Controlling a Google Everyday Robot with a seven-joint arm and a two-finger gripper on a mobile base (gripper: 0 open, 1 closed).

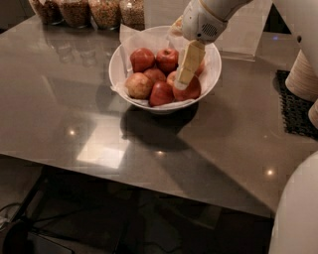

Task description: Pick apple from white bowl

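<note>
The white bowl [113, 69] sat on a glossy grey table [64, 104], lined with crumpled white paper [130, 38] and heaped with apples. The gripper [182, 82] hung over the bowl's right half, slanting downward, its tip at the upper left edge of the apple [193, 92], a red one against the bowl's front right wall. A paler yellowish apple [138, 85] lay at the bowl's front left. Behind the bowl stood filled jars [105, 10]; well to its right lay a black mat [294, 104].
</note>
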